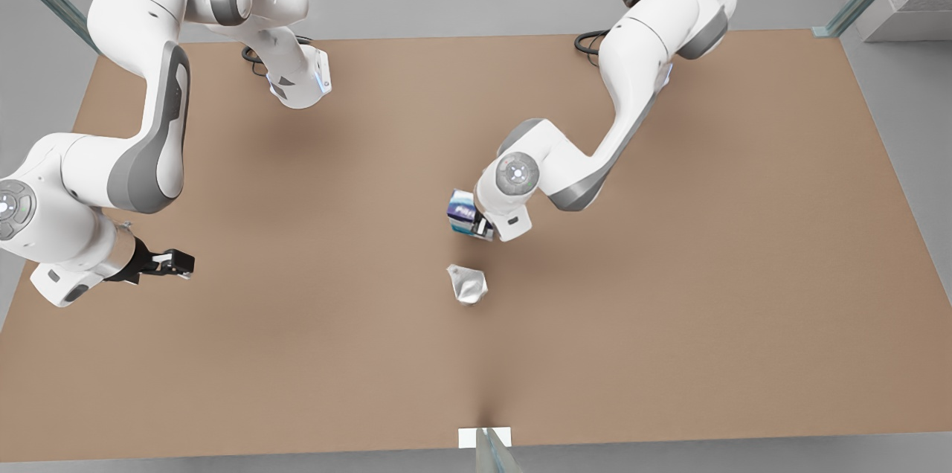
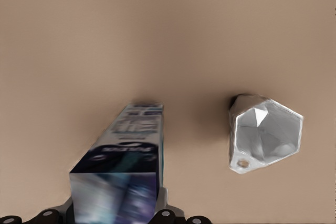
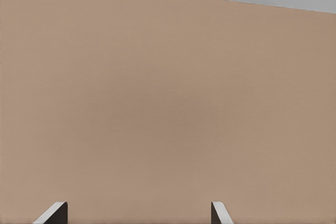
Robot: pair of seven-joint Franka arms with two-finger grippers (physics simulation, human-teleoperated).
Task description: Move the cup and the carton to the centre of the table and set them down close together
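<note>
The left end effector (image 1: 482,229) sits near the middle of the bench (image 1: 669,309), on the arm that reaches in from the front view's right. It is clamped on the carton (image 1: 462,212), whose white, teal and purple faces stick out from under the wrist. From the left wrist view the carton (image 2: 123,171) runs away from the fingers toward the brown surface, and a dark shadow lies at its far end, so I judge it is at or just above the bench; I cannot tell whether it touches.

The cup (image 1: 467,284) lies on the bench just beside the carton, apart from it, its faceted silver body (image 2: 265,134) seemingly tipped with the mouth facing up toward the wrist camera.

The right end effector (image 1: 175,262) waits well off at the front view's left edge, fingers spread with nothing between them; the right wrist view shows two fingertips (image 3: 52,214) wide apart over bare bench.

The risk I see lies in the release. The carton is tall and narrow, so if it is let go while tilted or still above the surface it could topple, and it would fall toward the cup and knock it away. A wrist pulling back sideways rather than straight up could also drag the carton or clip the cup.
</note>
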